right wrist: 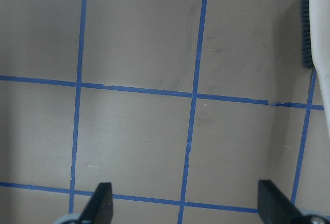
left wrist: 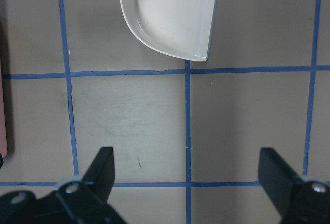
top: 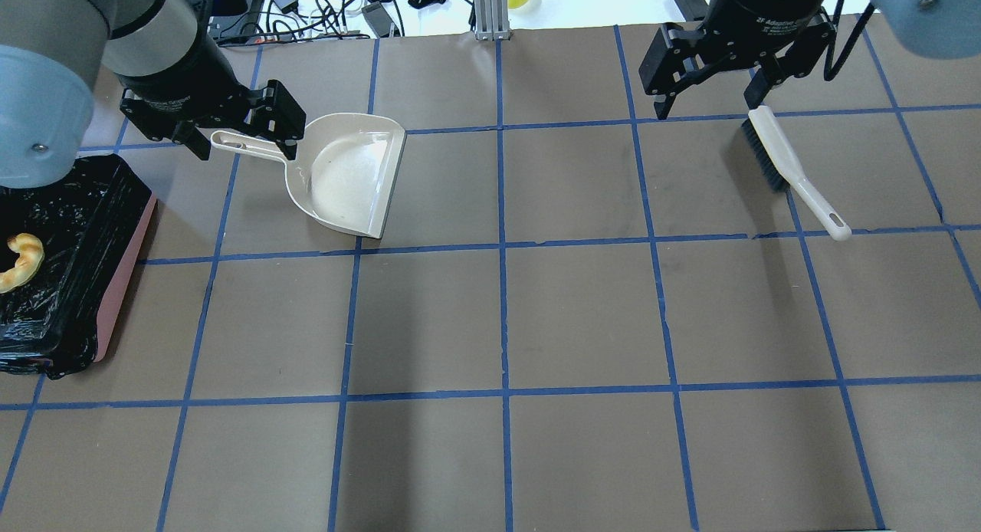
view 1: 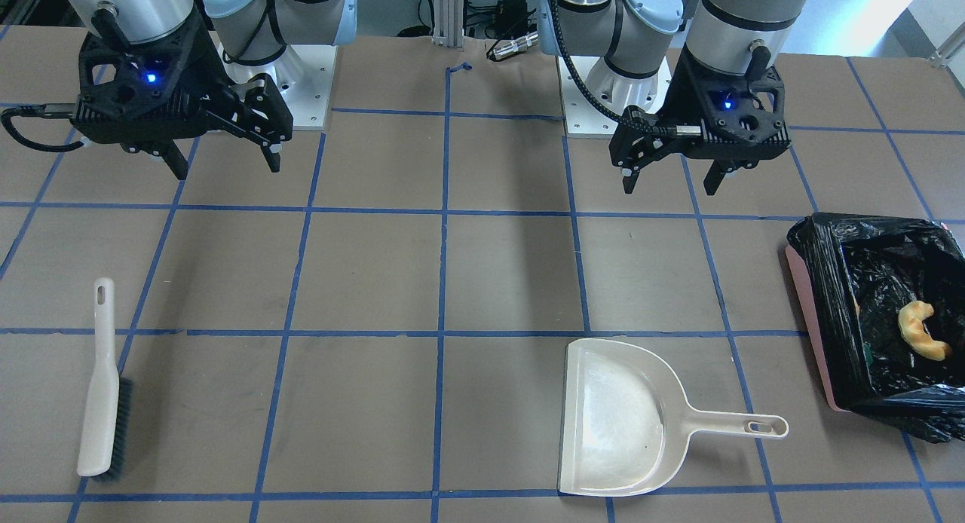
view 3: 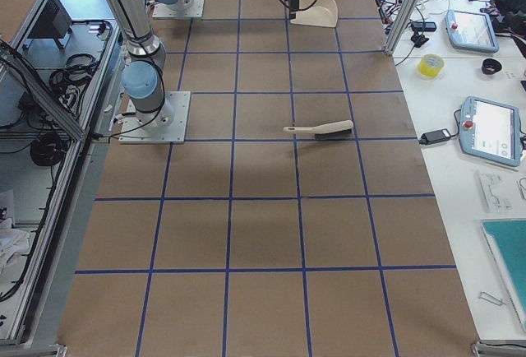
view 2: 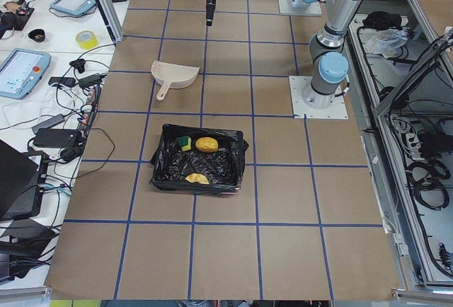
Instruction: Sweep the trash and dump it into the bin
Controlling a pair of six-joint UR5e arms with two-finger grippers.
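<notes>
The bin (view 1: 813, 323), pink with a black bag liner, stands at the table's left end and also shows in the overhead view (top: 126, 279). Inside lie the pale yellow crescent rind (view 1: 923, 331), the potato-like lump (view 2: 207, 144) and the green-backed sponge piece (view 2: 185, 142). My left gripper (top: 247, 150) is open and empty, raised beside the beige dustpan (top: 349, 175). My right gripper (top: 707, 106) is open and empty, raised beside the bristle end of the beige brush (top: 782, 160). Both tools lie flat on the table.
The dustpan (left wrist: 170, 12) fills the top of the left wrist view, and the bin's pink wall (left wrist: 2, 126) shows at its left edge. The brush (right wrist: 314, 38) sits at the right edge of the right wrist view. Blue tape marks a grid on the brown table.
</notes>
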